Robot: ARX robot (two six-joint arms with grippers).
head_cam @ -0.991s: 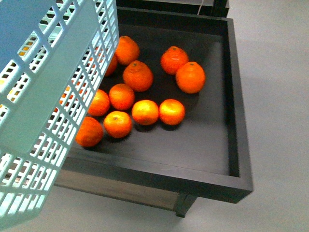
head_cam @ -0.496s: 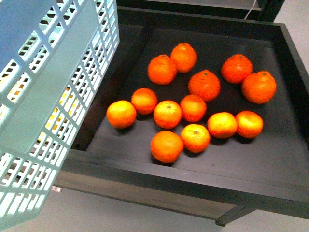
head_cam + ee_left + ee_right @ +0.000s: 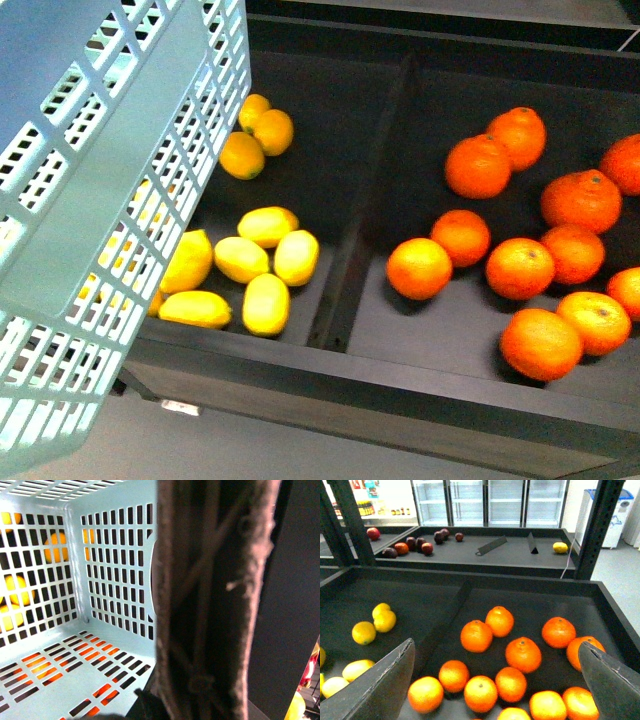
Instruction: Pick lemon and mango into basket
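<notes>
Basket (image 3: 110,190) near lemon (image 3: 243,155) and, seemingly, mango (image 3: 266,303)

1. Basket (image 3: 115,540): pale turquoise, seen from inside; slotted walls and slotted bottom are shown.
2. Handle (image 3: 210,600): brown-grey, rough, seen close up across the view.
3. Yellow fruit (image 3: 15,590): glimpsed through the wall slots.
4. Orange shapes (image 3: 40,667): glimpsed through the bottom slots.

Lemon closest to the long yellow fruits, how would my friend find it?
Find the black tray split by a divider: oranges on the right, yellow fruit on the left. Behind the long mangoes sit three small round lemons beside the basket. Your lemon is the one nearest the mangoes, in front of its two neighbours.
</notes>
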